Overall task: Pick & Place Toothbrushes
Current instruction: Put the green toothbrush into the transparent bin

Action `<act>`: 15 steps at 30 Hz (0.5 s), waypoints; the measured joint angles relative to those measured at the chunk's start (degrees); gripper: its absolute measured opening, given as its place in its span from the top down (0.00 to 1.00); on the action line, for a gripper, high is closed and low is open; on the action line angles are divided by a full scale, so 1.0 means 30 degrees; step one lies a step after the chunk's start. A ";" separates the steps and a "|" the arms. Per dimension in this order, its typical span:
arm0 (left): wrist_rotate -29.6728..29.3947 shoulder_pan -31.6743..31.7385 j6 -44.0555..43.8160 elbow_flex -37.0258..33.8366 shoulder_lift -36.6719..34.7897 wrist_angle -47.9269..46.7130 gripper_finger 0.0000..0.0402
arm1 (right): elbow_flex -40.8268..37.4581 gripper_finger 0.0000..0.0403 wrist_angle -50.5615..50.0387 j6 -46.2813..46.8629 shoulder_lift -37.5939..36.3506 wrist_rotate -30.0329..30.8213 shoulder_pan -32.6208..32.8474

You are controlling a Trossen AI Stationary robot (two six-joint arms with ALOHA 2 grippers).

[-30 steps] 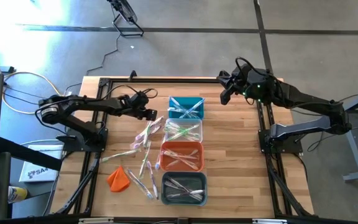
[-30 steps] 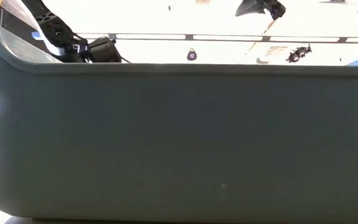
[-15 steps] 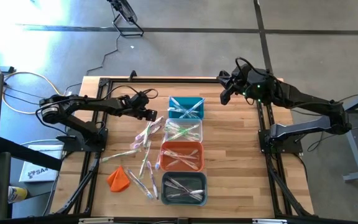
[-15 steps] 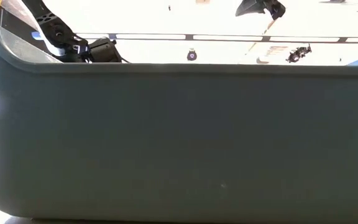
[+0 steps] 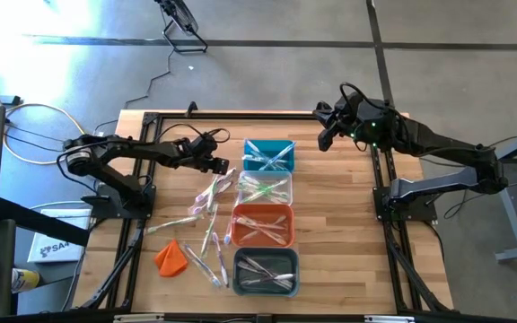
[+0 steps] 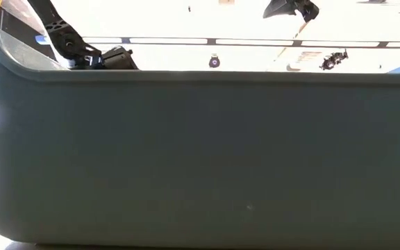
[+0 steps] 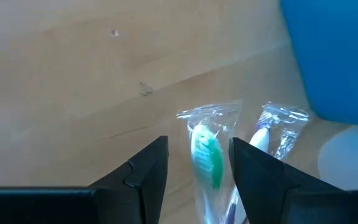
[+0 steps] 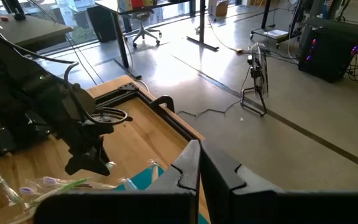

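A loose scatter of thin pale plastic toothbrushes in clear wrappers (image 5: 206, 208) lies on the wooden counter (image 5: 339, 233), just left of a column of four rectangular bins. More toothbrushes lie inside each bin: the teal bin (image 5: 268, 154) farthest back, then the clear bin (image 5: 265, 187), the orange bin (image 5: 262, 224) and the grey bin (image 5: 265, 271) nearest the front edge. In the left wrist view, a wrapped toothbrush with a green head (image 7: 207, 158) lies on the wood between the two dark fingers (image 7: 143, 172), and a second wrapped brush (image 7: 272, 127) lies just beside it, near the teal bin's wall.

The left end effector (image 5: 219, 164) hangs low over the back end of the scatter, beside the teal bin, its fingers apart around the green-headed brush. The right end effector (image 5: 325, 136) waits raised over the back right part of the counter, fingers closed together. A small orange cloth-like lump (image 5: 170, 257) sits near the front left, beside the scattered brushes.
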 joint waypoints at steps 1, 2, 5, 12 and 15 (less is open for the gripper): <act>0.0010 0.0000 -0.0044 0.0000 0.0120 0.0141 0.58 | 0.0000 0.99 0.0000 0.0000 0.0000 0.0000 0.0000; 0.0028 0.0000 -0.0118 0.0000 0.0176 0.0274 0.58 | 0.0000 0.99 0.0000 0.0000 0.0000 0.0000 0.0000; 0.0093 0.0000 -0.0342 0.0000 0.0176 0.0413 0.60 | 0.0000 0.99 0.0000 0.0000 0.0000 -0.0006 0.0000; 0.0667 0.0000 -0.0387 0.0000 0.0176 0.0727 0.77 | 0.0000 0.99 0.0000 -0.0007 0.0000 -0.0007 0.0000; 0.0941 0.0000 -0.0276 0.0000 0.0176 0.0707 0.86 | 0.0000 0.99 0.0000 -0.0007 0.0000 -0.0006 0.0000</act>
